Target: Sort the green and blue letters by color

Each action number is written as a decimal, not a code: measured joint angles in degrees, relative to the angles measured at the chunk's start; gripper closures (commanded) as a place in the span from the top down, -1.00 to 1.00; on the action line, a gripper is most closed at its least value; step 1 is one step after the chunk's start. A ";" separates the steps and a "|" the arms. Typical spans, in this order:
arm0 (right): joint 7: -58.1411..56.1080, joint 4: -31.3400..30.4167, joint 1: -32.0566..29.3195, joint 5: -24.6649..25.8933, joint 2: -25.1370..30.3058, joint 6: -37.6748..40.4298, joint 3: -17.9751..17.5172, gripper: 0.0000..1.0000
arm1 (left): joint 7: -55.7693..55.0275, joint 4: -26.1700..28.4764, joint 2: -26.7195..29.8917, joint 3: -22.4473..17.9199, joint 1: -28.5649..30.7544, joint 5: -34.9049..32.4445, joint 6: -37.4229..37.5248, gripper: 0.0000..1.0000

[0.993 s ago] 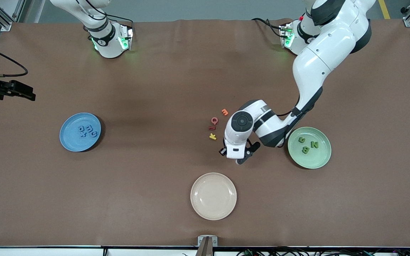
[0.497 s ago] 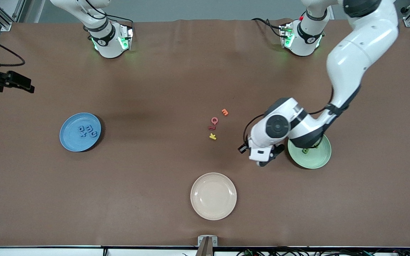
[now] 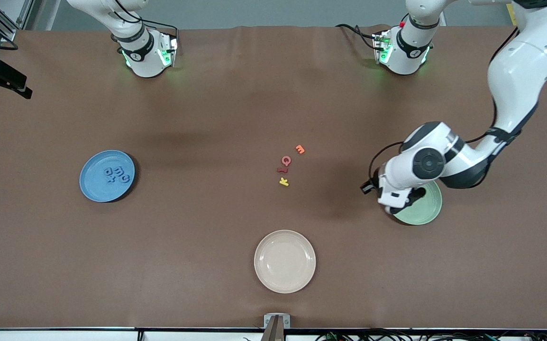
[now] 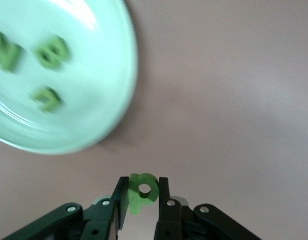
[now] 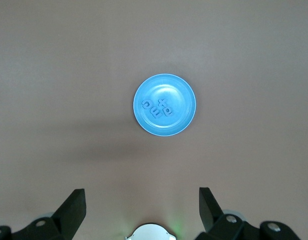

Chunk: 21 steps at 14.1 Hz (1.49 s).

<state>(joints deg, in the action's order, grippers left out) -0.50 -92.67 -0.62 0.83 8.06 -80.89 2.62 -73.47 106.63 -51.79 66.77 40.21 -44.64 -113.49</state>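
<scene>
Carrying the last green letter (image 4: 142, 192), pinched upright between the pads of the left tool (image 4: 143, 196), at the edge of the green plate (image 3: 427, 213) near the left arm's end of the desk (image 3: 207, 118). Hanging just short of the rim in the left wrist view, with three green letters (image 4: 44, 75) already lying inside. Sitting sorted on the blue plate (image 3: 94, 189), toward the right arm's end: four blue letters (image 3: 116, 174). Waiting high above that plate, right tool (image 5: 141, 210) spread wide and holding nothing. Left alone near the middle of the desk: orange letter (image 3: 300, 149), two red letters (image 3: 285, 165), yellow letter (image 3: 283, 181), plus a bare cream plate (image 3: 285, 261) nearer the camera. Next, probably: shifting over the green plate's bowl, lowering, then letting go clear of the three letters, to finish the sort.
</scene>
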 measured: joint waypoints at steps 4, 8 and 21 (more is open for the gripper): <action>-0.01 -2.92 0.08 0.00 -0.02 -0.82 -0.29 1.00 | 8.12 3.79 0.02 0.79 7.26 -4.21 0.17 -0.84; -0.01 -3.76 0.09 0.00 -0.02 -2.09 -0.44 1.00 | 13.47 4.77 0.02 0.90 10.24 -7.00 0.17 -0.84; -0.01 1.32 0.11 -0.16 -1.37 -2.74 -0.59 1.00 | 19.62 7.65 0.02 0.87 14.63 -9.75 0.17 -0.66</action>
<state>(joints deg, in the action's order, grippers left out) -0.51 -91.35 -0.51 0.67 6.69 -83.63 2.03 -53.85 114.28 -51.77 67.64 54.84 -54.39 -113.31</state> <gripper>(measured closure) 0.000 0.722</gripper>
